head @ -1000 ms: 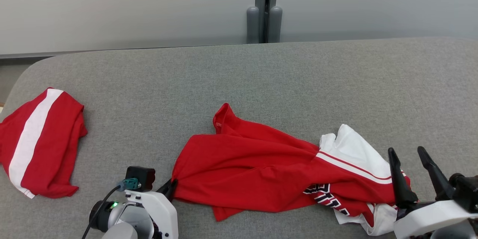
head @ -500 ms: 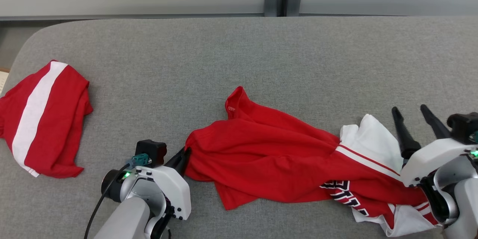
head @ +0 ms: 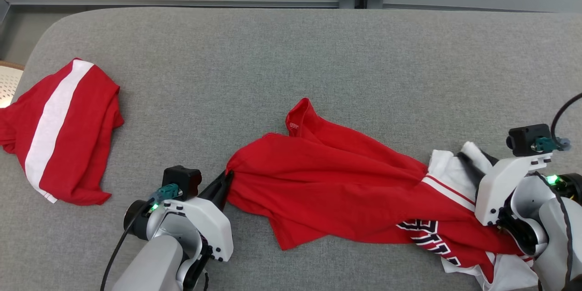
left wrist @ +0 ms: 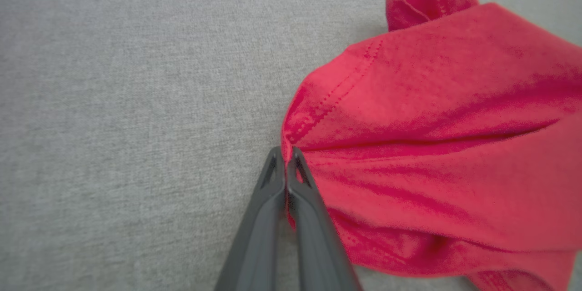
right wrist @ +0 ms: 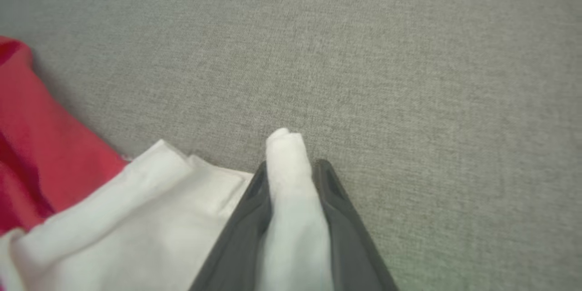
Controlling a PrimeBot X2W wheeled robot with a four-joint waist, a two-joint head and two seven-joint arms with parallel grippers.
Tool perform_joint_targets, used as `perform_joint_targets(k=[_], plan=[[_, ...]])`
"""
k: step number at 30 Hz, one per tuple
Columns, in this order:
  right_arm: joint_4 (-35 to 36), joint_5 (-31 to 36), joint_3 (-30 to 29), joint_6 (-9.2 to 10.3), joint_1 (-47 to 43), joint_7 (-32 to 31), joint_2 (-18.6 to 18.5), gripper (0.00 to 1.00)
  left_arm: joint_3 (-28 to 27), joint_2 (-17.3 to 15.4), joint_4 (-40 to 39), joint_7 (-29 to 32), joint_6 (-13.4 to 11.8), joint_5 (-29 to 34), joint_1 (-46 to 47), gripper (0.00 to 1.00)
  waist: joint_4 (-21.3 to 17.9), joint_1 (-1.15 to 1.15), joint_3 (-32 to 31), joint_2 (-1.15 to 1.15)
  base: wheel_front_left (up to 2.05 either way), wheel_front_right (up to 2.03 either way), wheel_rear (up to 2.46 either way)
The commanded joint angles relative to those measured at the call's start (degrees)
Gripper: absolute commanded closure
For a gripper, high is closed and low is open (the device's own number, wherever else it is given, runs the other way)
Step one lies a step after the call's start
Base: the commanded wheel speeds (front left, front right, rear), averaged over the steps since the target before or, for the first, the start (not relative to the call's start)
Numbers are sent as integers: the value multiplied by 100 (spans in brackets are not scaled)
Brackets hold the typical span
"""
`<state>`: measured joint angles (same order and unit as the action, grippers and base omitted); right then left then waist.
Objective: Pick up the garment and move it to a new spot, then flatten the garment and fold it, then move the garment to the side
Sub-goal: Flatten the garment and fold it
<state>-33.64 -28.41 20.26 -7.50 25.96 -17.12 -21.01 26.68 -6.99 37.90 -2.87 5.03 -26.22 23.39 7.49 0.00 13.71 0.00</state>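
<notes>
one striped red shirt point(head: 68, 141) far left, grey cushion point(head: 273, 54) under garment point(head: 345, 191)

garment point(head: 336, 191) showing red with white end at lower right, black-and-white print, second cloth point(head: 82, 145) at left showing red with one white band, surface point(head: 273, 54) reading heathered grey

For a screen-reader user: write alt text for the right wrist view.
Two dark fingers of the right end effector flank a white fold of the garment, over a grey fabric surface. The garment's red part lies at the left edge.
</notes>
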Motion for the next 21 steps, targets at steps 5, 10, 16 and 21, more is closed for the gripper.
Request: perform_joint_targets(k=[5, 10, 16, 21], plan=[[34, -228, -219, 3, -45, 683, -93, 100, -81, -104, -139, -202, -101, -22, 5, 100, -16, 0, -122, 0, 0, 0, 0], [406, -191, -730, 3, -199, 1668, -129, 100, -117, -241, -497, -289, -398, 125, -5, 100, -78, 0, -323, 0, 0, 0, 0], [1277, 29, -1362, 3, -450, 2293, -169, 100, -186, -428, -1177, -223, -516, 161, 98, 100, -169, 0, -561, 0, 0, 0, 0], [2501, 485, -1899, 3, -577, 2311, -102, 100, -320, -651, -2254, 9, -669, 197, 287, 100, -298, 0, -812, 0, 0, 0, 0]])
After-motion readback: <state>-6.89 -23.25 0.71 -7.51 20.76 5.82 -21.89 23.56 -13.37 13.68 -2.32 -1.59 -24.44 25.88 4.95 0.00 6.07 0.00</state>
